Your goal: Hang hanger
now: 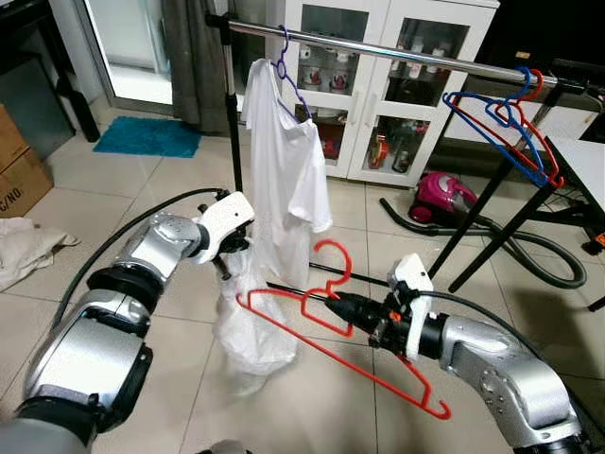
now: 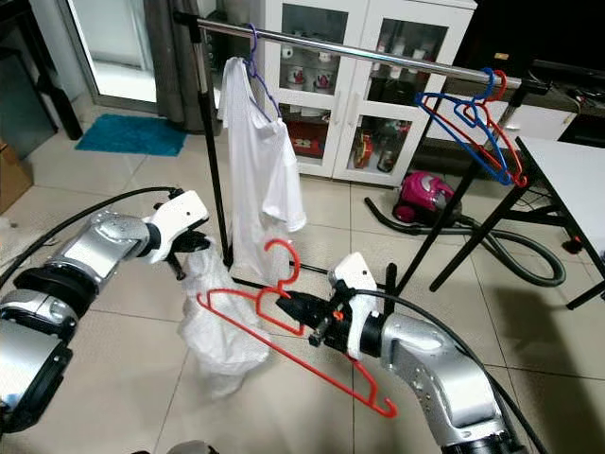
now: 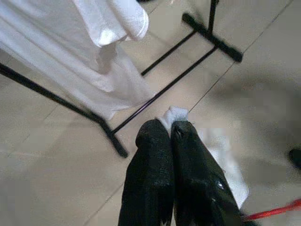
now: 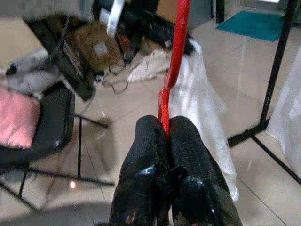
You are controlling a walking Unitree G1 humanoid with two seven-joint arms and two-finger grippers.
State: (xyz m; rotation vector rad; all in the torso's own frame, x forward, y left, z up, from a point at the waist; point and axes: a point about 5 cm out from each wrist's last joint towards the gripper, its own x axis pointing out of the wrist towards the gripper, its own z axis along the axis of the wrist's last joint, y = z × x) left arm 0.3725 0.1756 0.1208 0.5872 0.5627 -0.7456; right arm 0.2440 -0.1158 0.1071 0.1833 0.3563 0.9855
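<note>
Red hanger (image 1: 321, 312) pinched at neck between closed fingers of right gripper (image 1: 333, 305), hook toward 12 o'clock. Left gripper (image 3: 170, 129) closed on white cloth (image 1: 248, 326).

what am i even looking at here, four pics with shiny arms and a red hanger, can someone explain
This is a humanoid robot seen through its own cameras. The two wide pictures come from the two eyes in its head, looking down at its silver arms. The two close-ups come from a camera on each wrist, looking along that arm's black fingers.

The right end effector is shut on a red hanger near its hook. The left end effector is shut on a white garment that droops to the tiled floor.

Behind stands a clothes rail carrying a white shirt on a purple hanger, plus blue and red hangers.
</note>
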